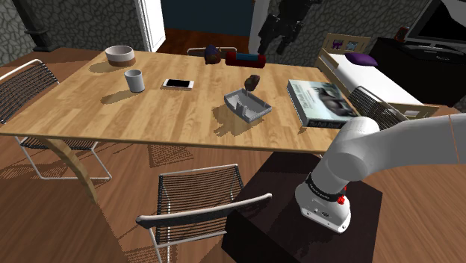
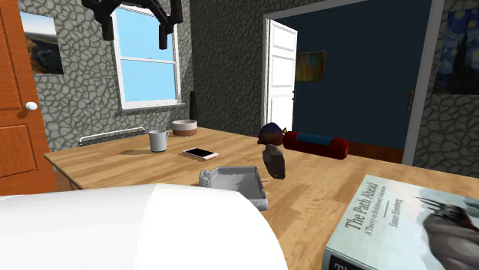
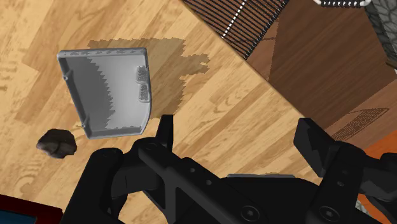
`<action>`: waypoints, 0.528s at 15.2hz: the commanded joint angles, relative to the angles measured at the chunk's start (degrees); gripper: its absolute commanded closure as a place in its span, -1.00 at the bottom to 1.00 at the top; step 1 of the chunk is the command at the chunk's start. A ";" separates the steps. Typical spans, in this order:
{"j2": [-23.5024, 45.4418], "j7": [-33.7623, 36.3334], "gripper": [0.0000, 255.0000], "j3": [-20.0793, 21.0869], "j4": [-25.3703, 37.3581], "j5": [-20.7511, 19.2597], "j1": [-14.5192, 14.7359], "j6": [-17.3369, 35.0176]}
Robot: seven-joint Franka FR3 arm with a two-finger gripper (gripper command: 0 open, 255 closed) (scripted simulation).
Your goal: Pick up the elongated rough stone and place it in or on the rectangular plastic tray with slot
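Note:
The elongated rough stone (image 1: 252, 81) (image 2: 275, 161) (image 3: 57, 143) is dark brown-grey and stands on the wooden table just behind the tray. The rectangular tray with a slot (image 1: 248, 104) (image 2: 234, 184) (image 3: 108, 92) is grey, shallow and empty. My black gripper (image 1: 275, 39) (image 2: 137, 27) (image 3: 242, 137) hangs high above the table, well above the stone and tray. Its fingers (image 3: 167, 130) stand wide apart and open, with nothing between them.
A thick book (image 1: 321, 103) (image 2: 407, 222) lies at the shoulder view's right of the tray. A red roll (image 1: 246, 58), a dark round object (image 1: 212, 52), a phone (image 1: 178, 84), a cup (image 1: 134, 80) and a bowl (image 1: 119, 54) sit farther along the table. Wire chairs (image 1: 198, 205) stand around it.

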 commanded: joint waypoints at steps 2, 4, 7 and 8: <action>0.99 -1.07 -1.00 -0.87 -0.32 -0.57 -0.23 0.93; 3.15 -3.19 -1.00 -2.60 -0.78 -1.65 -0.68 2.79; 6.81 -6.32 -1.00 -5.19 -1.00 -3.13 -1.32 5.61; 8.14 -7.36 -1.00 -6.04 -0.94 -3.57 -1.52 6.55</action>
